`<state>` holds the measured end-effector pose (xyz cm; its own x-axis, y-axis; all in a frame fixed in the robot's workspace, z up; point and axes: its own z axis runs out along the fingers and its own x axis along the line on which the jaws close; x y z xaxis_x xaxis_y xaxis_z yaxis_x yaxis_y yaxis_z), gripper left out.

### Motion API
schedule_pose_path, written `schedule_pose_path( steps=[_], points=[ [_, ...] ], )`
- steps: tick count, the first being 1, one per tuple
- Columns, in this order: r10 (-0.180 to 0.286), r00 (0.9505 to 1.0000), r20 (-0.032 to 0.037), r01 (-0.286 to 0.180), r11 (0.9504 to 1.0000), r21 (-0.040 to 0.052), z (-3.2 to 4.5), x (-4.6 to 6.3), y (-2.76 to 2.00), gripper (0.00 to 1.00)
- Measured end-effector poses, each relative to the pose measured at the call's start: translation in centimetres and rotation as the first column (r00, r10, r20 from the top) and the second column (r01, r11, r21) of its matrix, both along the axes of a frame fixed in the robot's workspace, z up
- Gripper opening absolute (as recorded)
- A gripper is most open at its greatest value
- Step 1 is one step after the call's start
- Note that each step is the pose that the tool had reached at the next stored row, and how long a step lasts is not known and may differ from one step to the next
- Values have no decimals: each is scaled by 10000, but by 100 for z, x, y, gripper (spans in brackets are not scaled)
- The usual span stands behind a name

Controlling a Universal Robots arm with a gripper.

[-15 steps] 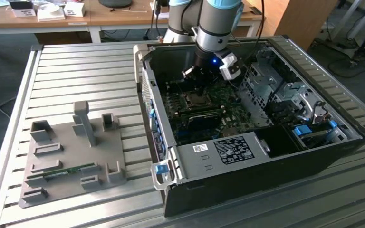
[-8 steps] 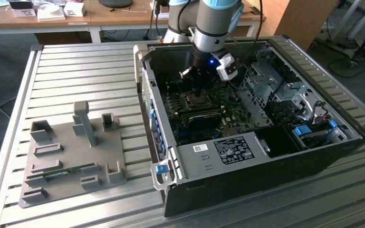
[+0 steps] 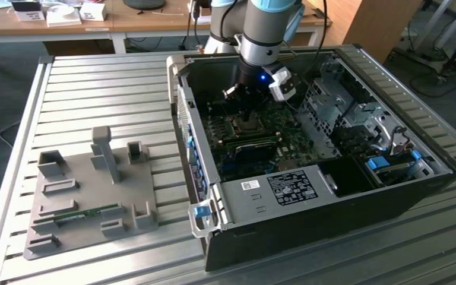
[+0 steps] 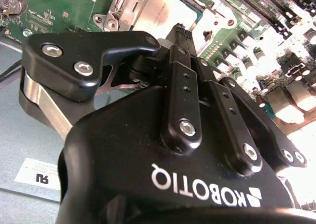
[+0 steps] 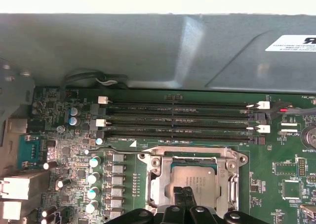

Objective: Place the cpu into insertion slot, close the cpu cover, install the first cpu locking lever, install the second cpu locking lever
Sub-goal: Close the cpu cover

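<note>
The cpu (image 5: 193, 180) is a silver-grey square lying in the insertion slot (image 5: 159, 198) on the green motherboard. It also shows in the second wrist view as the cpu (image 4: 165, 10). The silvery cpu cover (image 5: 224, 177) lies flat around it, framing the chip in its window. A thin wire locking lever (image 5: 113, 153) sticks out from the socket's corner over the capacitors. My gripper (image 5: 186, 193) is shut, its black fingertips (image 4: 180, 33) pressed together just over the chip's edge with nothing held. In the exterior view my gripper (image 3: 248, 111) reaches down into the open computer case (image 3: 315, 208).
Long black memory slots (image 5: 177, 117) lie beside the socket, with the grey case wall (image 5: 148, 51) behind them. Capacitors (image 5: 94, 177) stand on the socket's other side. A metal drive cage (image 3: 347, 113) fills the case's far end. A grey fixture tray (image 3: 93, 196) sits on the slatted table.
</note>
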<state>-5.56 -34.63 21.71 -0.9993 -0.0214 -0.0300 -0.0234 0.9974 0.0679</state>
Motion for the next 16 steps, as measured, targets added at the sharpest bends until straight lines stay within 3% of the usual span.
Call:
schedule_pose_path(
  steps=[12,13,14,15,16],
  points=[
    [0,10000,-19,0,10000,-1,-3,-36,0,11],
    [-1,9999,-142,1,10000,2,-5,-35,0,11],
    [-1,9995,-320,2,10000,2,-6,-34,0,11],
    [-1,9992,-398,1,10000,-1,-6,-33,0,11],
    [0,9991,-419,0,10000,-3,-5,-34,0,11]
  ],
)
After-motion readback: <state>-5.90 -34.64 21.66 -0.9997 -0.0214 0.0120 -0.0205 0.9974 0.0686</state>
